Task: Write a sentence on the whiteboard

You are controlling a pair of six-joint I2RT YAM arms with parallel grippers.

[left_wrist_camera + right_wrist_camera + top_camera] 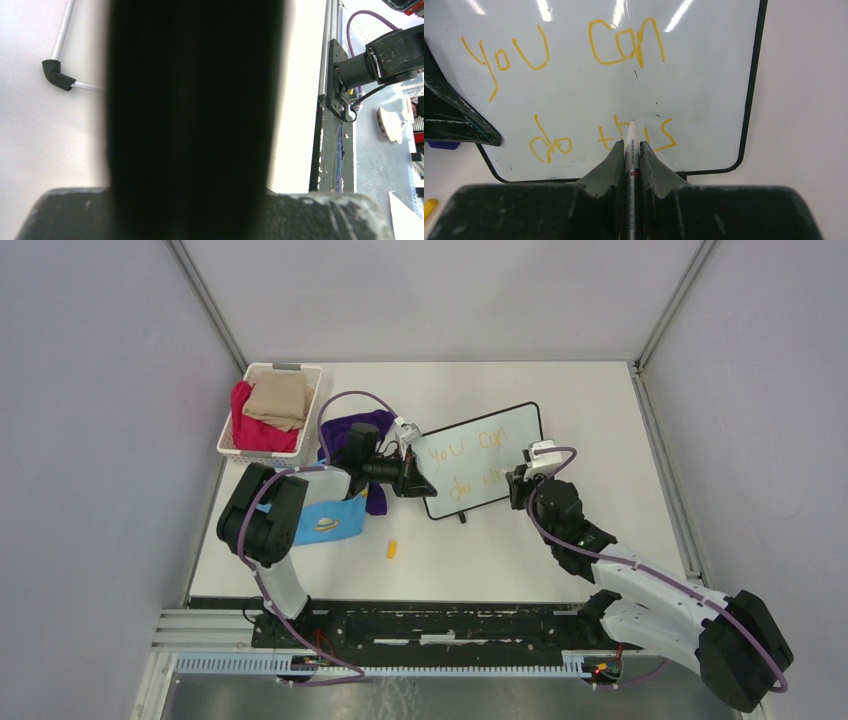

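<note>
Marker (631, 131), clamped by right gripper (631, 146), points tip-first at the sentence (604, 62) on whiteboard (709, 85).

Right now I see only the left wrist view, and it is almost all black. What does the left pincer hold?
Observer: The left pincer is shut on the left edge of the whiteboard.
Operator: Is something written already?
Observer: Yes, the sentence reads "you can do this" in yellow-orange, on two lines.
Operator: And the other arm?
Observer: The right pincer is shut on a white marker, whose tip points at the word "this".
</note>
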